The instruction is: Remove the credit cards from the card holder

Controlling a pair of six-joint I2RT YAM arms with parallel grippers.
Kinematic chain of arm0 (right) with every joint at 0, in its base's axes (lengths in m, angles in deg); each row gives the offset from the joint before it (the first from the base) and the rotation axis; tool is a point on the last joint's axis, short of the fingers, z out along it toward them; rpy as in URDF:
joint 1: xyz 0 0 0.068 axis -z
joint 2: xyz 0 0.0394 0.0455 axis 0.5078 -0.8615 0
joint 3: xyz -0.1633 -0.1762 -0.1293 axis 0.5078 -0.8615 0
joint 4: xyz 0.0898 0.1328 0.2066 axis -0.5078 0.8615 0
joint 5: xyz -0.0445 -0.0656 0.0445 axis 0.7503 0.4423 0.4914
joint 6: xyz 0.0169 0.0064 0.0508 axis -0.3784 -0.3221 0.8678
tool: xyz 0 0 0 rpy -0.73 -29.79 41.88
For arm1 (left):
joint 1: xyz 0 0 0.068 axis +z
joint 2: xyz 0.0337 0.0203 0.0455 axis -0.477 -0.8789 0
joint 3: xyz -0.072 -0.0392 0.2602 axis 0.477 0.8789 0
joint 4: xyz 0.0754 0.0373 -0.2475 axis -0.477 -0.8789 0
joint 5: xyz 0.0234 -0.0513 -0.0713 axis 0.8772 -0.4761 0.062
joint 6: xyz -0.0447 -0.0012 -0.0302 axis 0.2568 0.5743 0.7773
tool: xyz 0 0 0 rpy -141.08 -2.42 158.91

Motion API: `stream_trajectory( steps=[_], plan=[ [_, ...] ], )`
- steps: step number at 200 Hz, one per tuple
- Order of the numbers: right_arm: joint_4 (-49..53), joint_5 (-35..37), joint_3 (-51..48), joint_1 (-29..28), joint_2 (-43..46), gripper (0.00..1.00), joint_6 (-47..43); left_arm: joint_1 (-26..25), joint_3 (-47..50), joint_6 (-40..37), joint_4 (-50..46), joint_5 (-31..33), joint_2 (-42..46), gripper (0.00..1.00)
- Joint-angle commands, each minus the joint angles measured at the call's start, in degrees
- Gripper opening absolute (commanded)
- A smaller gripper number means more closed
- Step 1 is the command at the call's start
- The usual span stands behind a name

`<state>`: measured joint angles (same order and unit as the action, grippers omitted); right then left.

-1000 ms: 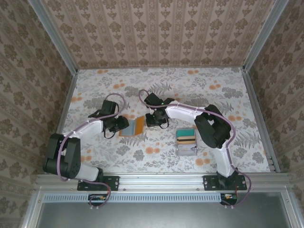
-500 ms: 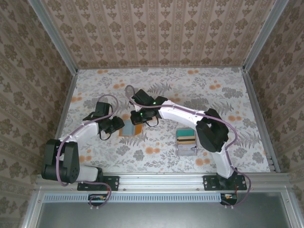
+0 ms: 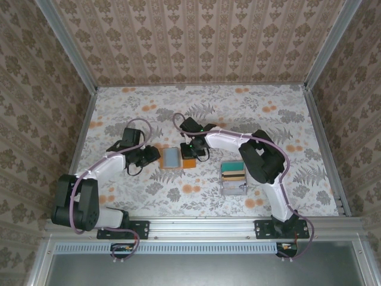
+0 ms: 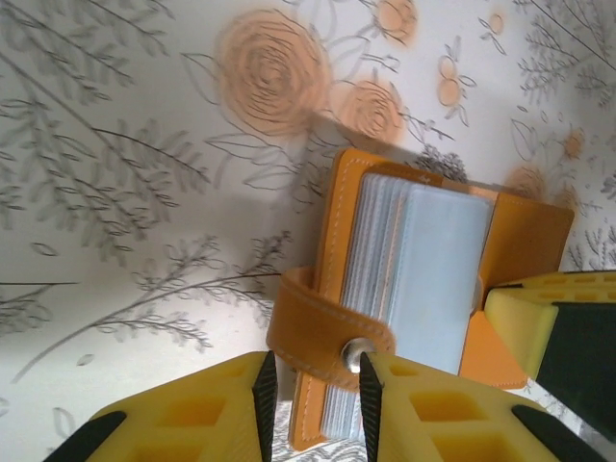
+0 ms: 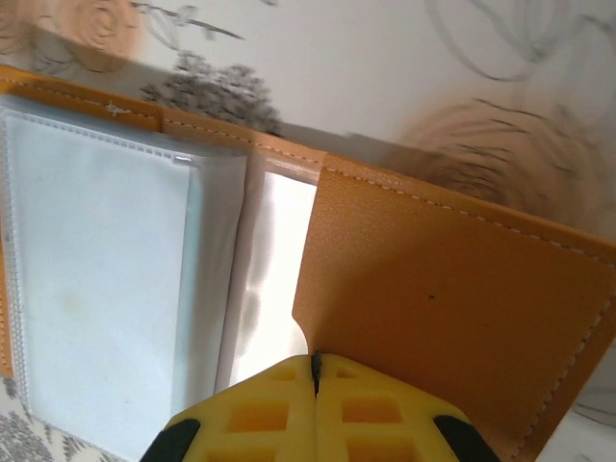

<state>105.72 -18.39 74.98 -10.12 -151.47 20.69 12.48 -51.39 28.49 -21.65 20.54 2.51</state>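
Observation:
The orange card holder [image 3: 189, 162] lies open on the table between my two grippers, its grey-blue sleeves [image 3: 171, 157] facing up. My left gripper [image 3: 153, 156] is part open above the holder's snap strap [image 4: 327, 322], which shows between its pads. In the left wrist view the sleeves [image 4: 433, 260] are stacked inside the orange cover. My right gripper [image 5: 315, 371] is shut on the corner of the orange cover flap [image 5: 452, 279], next to the clear sleeves [image 5: 96, 260]. No credit cards can be seen inside the sleeves.
A grey rectangular tray [image 3: 234, 189] with teal and yellow cards stands to the right of the holder, close to the right arm. Flowered table surface [image 3: 250, 113] stretches behind the arms, walled on three sides.
My right gripper swung left over the holder, closed, and came back right with the orange flap. The holder now lies wider and less folded than a second ago. The left gripper stayed part open.

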Motion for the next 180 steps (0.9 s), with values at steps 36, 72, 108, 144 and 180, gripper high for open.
stream_trajectory(
  steps=[36,72,108,144,180],
  plan=[
    [1.41,1.48,-2.91,0.74,1.30,0.00,-2.36,-6.15,-1.97,3.80,4.14,-0.87,-4.24,0.32],
    [2.16,1.18,-0.92,0.74,3.64,0.03,-2.08,-6.75,-3.27,3.78,4.46,-0.42,-6.06,0.32],
    [5.26,2.14,1.47,0.74,5.86,0.05,-2.81,-6.75,-4.55,3.05,3.77,-0.29,-7.04,0.32],
    [6.01,2.48,0.42,0.74,6.99,0.07,-3.17,-6.74,-4.76,3.00,3.99,-0.47,-7.34,0.32],
    [5.30,3.42,-2.30,0.94,5.91,0.06,-3.54,-6.86,-4.93,3.05,4.60,-1.14,-8.31,0.32]
  ],
)
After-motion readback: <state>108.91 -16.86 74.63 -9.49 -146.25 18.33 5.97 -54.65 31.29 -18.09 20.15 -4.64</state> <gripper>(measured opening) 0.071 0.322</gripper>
